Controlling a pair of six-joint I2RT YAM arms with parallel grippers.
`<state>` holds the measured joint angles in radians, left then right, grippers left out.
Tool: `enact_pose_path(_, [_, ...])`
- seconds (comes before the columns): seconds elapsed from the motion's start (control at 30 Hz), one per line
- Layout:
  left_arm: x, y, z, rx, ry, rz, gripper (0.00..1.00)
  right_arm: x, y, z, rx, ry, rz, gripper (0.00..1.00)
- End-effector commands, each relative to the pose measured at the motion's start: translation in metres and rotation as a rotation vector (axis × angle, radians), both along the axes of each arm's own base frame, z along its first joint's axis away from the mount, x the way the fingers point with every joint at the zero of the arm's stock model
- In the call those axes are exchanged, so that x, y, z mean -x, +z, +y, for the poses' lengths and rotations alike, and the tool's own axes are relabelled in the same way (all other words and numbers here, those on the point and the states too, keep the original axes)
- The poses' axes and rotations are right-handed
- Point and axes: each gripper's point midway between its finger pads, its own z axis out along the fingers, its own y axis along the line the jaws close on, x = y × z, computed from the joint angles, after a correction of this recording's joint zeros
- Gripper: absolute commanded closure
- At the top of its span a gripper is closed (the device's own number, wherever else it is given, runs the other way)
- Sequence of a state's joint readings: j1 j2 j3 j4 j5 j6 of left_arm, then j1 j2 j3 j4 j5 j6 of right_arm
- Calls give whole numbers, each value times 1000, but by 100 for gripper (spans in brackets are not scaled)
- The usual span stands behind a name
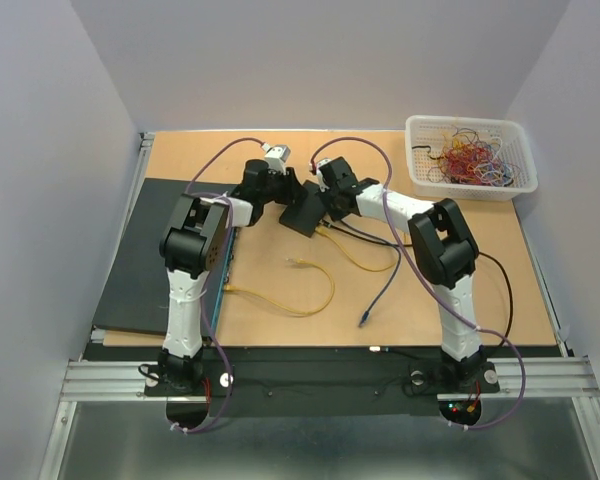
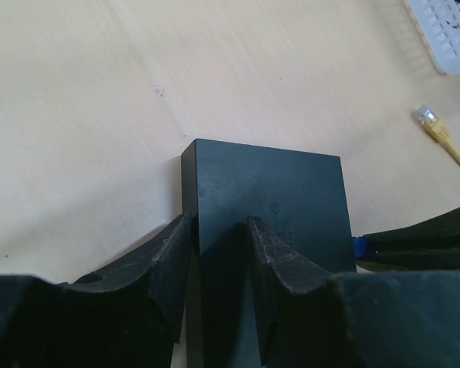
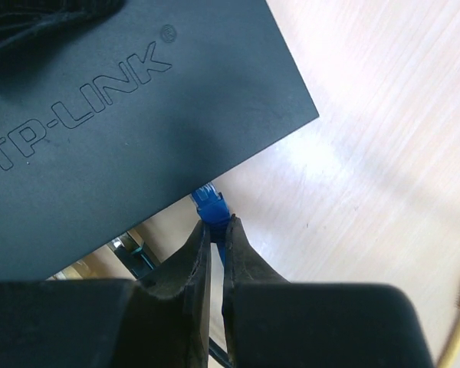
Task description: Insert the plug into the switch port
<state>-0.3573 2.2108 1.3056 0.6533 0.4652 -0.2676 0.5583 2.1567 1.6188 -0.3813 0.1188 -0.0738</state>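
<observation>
Left fingers (image 2: 169,261) are parted at one edge of the switch (image 2: 268,192) at the centre of the tabletop (image 1: 460,290). Right fingers (image 3: 241,257), nearly closed, pinch the blue plug (image 3: 211,205), whose tip is at the switch's port face. I cannot confirm it is seated.

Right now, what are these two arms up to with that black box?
Two robot arms are working together to plug a cable into a network switch. The left pincer is open at one edge of the black TP-Link switch. The right pincer is pinched shut on a blue plug, whose tip sits right at the switch's edge. Whether the plug is fully in a port cannot be told from these views.
</observation>
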Motion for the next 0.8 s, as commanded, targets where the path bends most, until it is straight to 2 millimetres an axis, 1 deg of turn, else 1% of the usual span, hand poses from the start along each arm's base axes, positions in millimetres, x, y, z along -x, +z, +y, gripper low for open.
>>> enact_pose_path(0.0, [44,3,-25,48,-129,207,56,-56,77,55,-290,-10,-323,95])
enact_pose_path(0.1, [18,9,-8,22,-30,194,53,-47,79,46,-273,-26,-323,87])
enact_pose_path(0.13, [8,12,0,18,-4,187,53,-46,80,43,-270,-32,-326,81])
enact_pose_path(0.17, [-3,15,6,5,26,180,53,-40,78,38,-263,-33,-318,75])
enact_pose_path(0.23, [-18,20,21,-14,71,165,52,-33,81,33,-257,-41,-318,72])
enact_pose_path(0.27, [-23,20,28,-40,89,167,52,-31,82,31,-255,-41,-319,70])
enact_pose_path(0.3, [-34,32,30,-36,99,139,52,-25,86,26,-254,-45,-322,66])
enact_pose_path(0.33, [-39,36,35,-36,110,133,52,-22,89,24,-272,-66,-319,64])
enact_pose_path(0.37, [-45,46,43,-23,133,119,52,-19,92,23,-274,-65,-320,62])
enact_pose_path(0.4, [-49,53,47,-9,145,108,51,-12,97,19,-280,-68,-323,58])
enact_pose_path(0.43, [-50,59,49,1,153,96,50,-9,102,20,-293,-61,-327,56])
enact_pose_path(0.47, [-54,72,53,14,170,68,49,-5,104,18,-301,-64,-326,54])
enact_pose_path(0.5, [-56,77,56,18,181,55,48,-2,108,16,-306,-64,-329,53])
enact_pose_path(0.53, [-58,83,57,23,188,46,47,5,117,12,-318,-64,-341,52])
enact_pose_path(0.57, [-59,88,59,29,192,41,47,9,121,10,-326,-66,-344,52])
enact_pose_path(0.6, [-56,103,59,41,194,23,46,13,127,7,-338,-71,-350,52])
enact_pose_path(0.63, [-54,111,59,49,195,15,46,18,129,5,-348,-73,-350,51])
enact_pose_path(0.67, [-50,120,60,57,199,0,46,29,137,2,-368,-69,-360,50])
enact_pose_path(0.7, [-39,139,62,73,207,-36,46,35,140,1,-390,-71,-356,48])
enact_pose_path(0.73, [-33,148,65,75,215,-56,46,41,145,1,-413,-66,-362,48])
enact_pose_path(0.77, [-29,157,71,73,244,-81,46,53,151,-5,-435,-66,-369,47])
